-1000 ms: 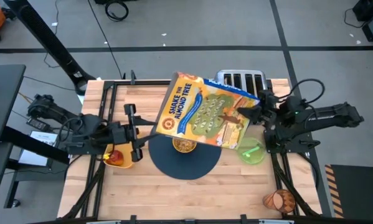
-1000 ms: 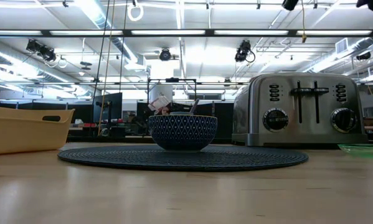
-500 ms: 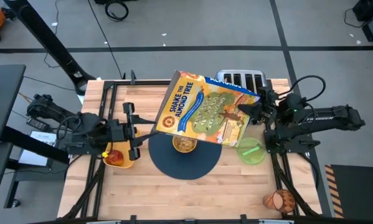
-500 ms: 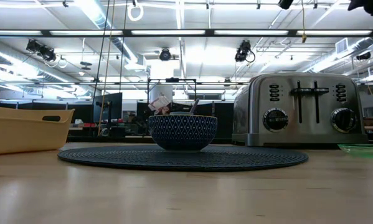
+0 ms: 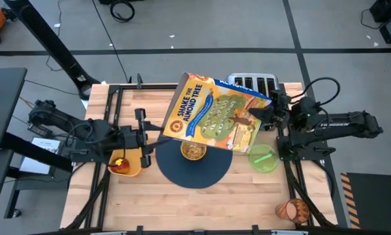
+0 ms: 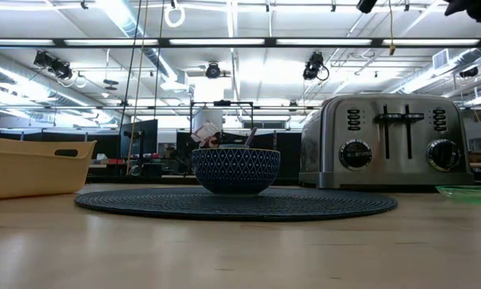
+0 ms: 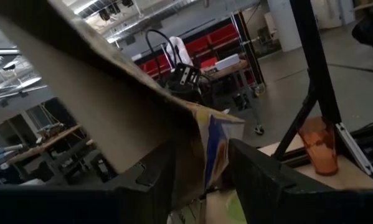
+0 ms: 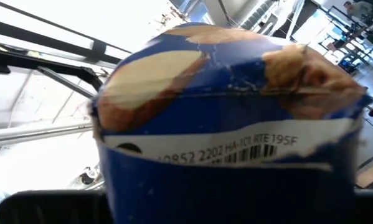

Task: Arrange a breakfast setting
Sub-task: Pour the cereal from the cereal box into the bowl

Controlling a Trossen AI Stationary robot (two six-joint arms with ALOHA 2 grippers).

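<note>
Barely any change since a second ago: the left arm has edged slightly toward the mat and the cereal box point(image 5: 215, 121) has tipped a touch; everything on the table sits where it did.

Only the right gripper is clamped on that box, which hangs tilted above the bowl. Left gripper point(image 5: 145, 138) is closing on its lower corner; in the left wrist view both dark fingers point(image 7: 261, 180) sit either side of the cardboard edge. Right gripper point(image 5: 268, 116) pinches the far end; the right wrist view is filled by the blue box end.

Task state, as I read it:
- Mat point(image 5: 194, 167) is centred on the table point(image 5: 247, 202), bowl point(image 5: 194, 151) on it with cereal inside. From the low view the bowl is dark blue patterned outside.
- Green plate point(image 5: 263, 159) sits just right of the mat, something green lying on it; can't tell what.
- Orange-brown cup point(image 5: 292, 210) is well apart, at the near right corner.
- Apple point(image 5: 121, 166) is in the yellow bin point(image 5: 131, 171) at left.
- Toaster point(image 5: 259, 83) stands behind, partly under the box.
- Spoon and toast: not visible.

Roughly a third done: box needs parking, then cup, apple, spoon, toast.
</note>
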